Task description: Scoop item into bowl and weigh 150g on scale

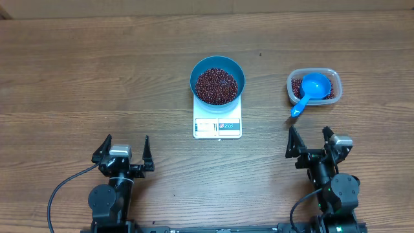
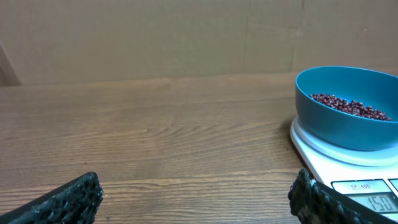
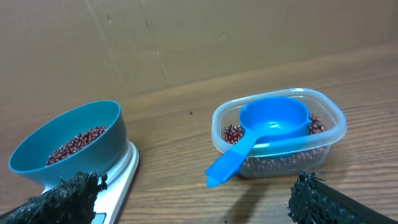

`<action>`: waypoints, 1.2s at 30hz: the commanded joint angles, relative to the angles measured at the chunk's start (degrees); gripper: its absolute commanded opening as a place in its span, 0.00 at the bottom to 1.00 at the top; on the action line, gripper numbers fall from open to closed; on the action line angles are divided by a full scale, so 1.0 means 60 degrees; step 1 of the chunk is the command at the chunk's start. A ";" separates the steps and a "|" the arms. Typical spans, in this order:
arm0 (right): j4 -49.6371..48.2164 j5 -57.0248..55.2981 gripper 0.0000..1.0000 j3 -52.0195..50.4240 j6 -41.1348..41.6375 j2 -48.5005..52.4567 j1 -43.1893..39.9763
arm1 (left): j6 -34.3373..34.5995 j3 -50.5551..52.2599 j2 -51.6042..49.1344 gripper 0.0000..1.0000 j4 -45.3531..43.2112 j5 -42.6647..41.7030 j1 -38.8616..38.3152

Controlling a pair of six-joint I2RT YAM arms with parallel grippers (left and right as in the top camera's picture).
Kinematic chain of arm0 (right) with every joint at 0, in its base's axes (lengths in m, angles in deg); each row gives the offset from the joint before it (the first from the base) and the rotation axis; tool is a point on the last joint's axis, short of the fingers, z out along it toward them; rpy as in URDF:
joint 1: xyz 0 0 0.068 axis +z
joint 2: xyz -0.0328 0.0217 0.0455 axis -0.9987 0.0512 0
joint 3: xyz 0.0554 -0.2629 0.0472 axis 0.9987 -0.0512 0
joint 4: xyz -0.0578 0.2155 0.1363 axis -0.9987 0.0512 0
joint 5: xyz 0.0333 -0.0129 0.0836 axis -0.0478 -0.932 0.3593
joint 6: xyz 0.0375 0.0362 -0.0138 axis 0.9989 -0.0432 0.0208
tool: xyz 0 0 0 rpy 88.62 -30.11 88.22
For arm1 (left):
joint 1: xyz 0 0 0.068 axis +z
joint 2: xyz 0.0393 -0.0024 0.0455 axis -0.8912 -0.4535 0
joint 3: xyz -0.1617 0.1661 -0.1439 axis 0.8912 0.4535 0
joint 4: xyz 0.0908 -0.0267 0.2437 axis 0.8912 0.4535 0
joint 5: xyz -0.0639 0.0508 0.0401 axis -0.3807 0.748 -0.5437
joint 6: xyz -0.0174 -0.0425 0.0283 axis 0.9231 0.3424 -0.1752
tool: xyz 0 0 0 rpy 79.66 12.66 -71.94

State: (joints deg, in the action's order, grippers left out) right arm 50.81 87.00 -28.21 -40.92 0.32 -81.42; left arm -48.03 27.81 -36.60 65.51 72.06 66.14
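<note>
Beans [image 1: 217, 85] lie in the blue bowl [image 1: 217, 60], which sits on the white scale [image 1: 217, 126] at mid-table. Nearest, the left gripper [image 1: 127, 139] and right gripper [image 1: 309, 131] are spread wide and empty. The scale's display is too small to read from overhead and is cut off in the left wrist view. Farther right, a blue scoop [image 1: 315, 84] hides most of the contents of a clear tub [image 1: 331, 76].

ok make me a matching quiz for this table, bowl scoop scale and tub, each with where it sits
Things:
1. bowl
2. scoop
3. scale
4. tub

Places:
A. lying in the tub, handle out over the rim
B. directly under the bowl
C. off to the right of the scale, not touching it
D. on top of the scale

Pairs: 1-D, 2-A, 3-B, 4-C
</note>
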 commanded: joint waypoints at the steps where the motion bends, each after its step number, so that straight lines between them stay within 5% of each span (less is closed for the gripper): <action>1: 0.0707 0.0062 1.00 -0.0095 -0.0317 -0.1067 -0.0044 | -0.0153 0.0033 0.0098 1.00 0.0029 0.0062 0.0055; 13: 0.0678 0.0255 1.00 -0.0095 -0.1745 -0.1749 -0.0098 | -0.0153 0.0033 0.0098 0.99 0.0029 0.0062 0.0055; 36: 0.0670 0.0273 1.00 -0.0095 -0.1759 -0.1741 -0.0095 | -0.0153 0.0033 0.0098 0.99 0.0029 0.0062 0.0055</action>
State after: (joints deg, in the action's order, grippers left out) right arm 55.11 88.34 -28.21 -50.56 -9.60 -81.52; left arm -48.03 27.81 -36.60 65.51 72.19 66.14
